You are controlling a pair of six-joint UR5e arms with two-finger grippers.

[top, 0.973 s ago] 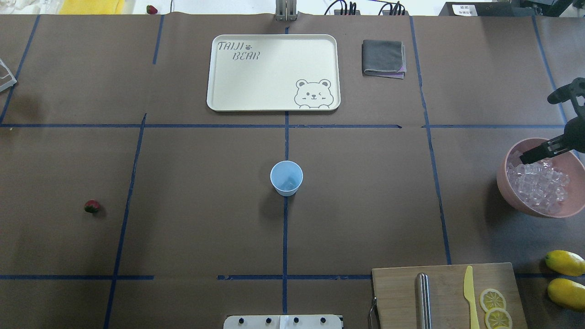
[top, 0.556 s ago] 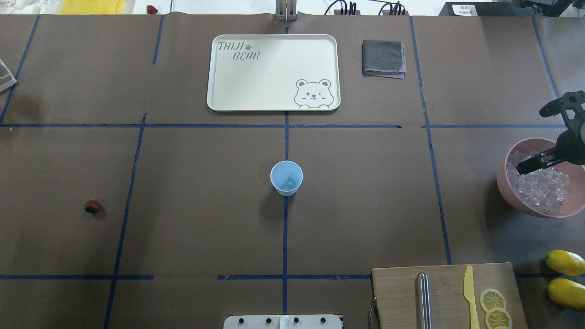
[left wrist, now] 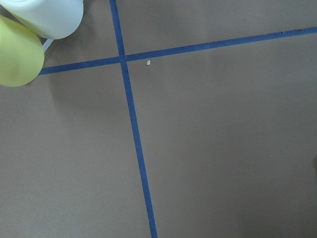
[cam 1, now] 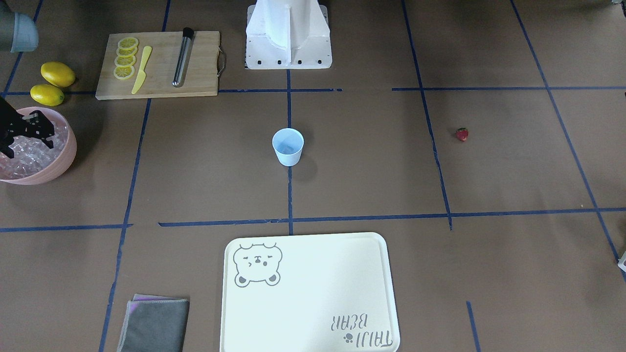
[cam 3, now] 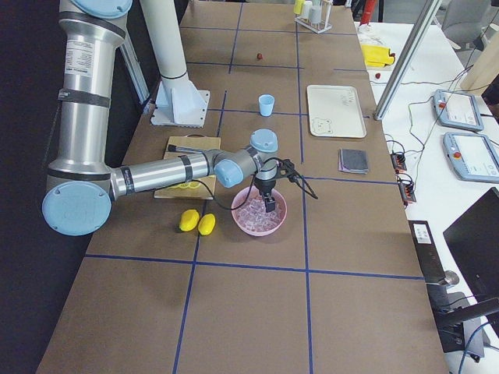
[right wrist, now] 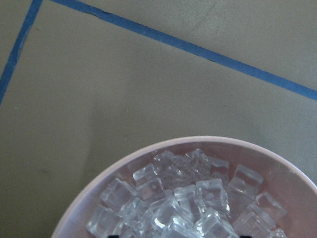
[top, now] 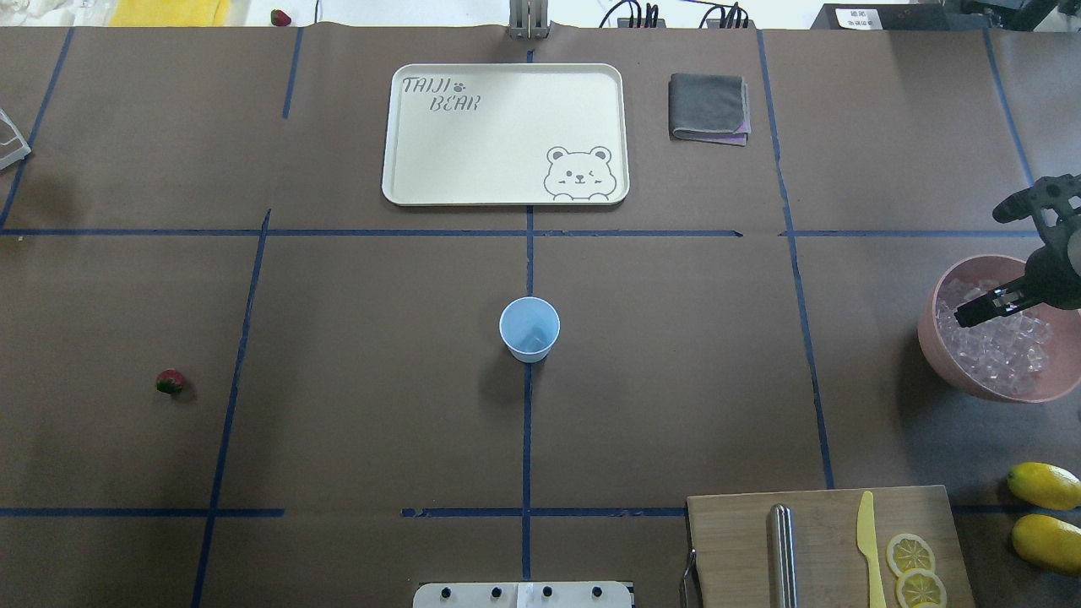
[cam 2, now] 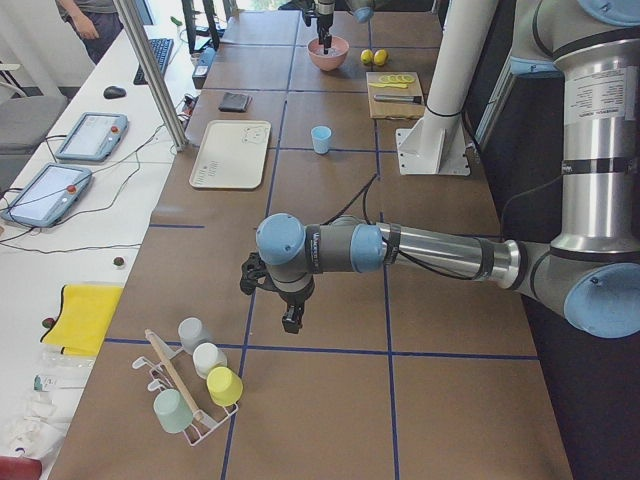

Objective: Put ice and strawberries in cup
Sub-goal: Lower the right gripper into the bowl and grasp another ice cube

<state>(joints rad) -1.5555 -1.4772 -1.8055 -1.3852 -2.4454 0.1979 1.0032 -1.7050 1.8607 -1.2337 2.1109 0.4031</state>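
The pale-blue cup [top: 529, 328] stands upright at the table's centre and looks empty. The strawberry [top: 170, 382] lies alone on the table far to the left. Ice cubes [top: 1001, 346] fill the pink bowl [top: 929, 338] at the right edge. My right gripper [top: 967, 317] points down into the bowl, fingertips at the ice, jaws apart with nothing between them; its wrist view shows the ice [right wrist: 183, 198] close below. My left gripper [cam 2: 290, 320] hangs over bare table far to the left, seen only in the exterior left view, and it is open.
A cream tray [top: 505, 135] and a folded grey cloth [top: 708, 108] lie at the back. A cutting board [top: 828, 549] holds lemon slices, a yellow knife and a metal rod. Two lemons [top: 1045, 515] lie beside it. A rack of cups [cam 2: 195, 385] stands near the left gripper.
My right gripper has shifted a little toward the robot's side and lowered over the ice in the bowl. The cup and the strawberry have not moved.
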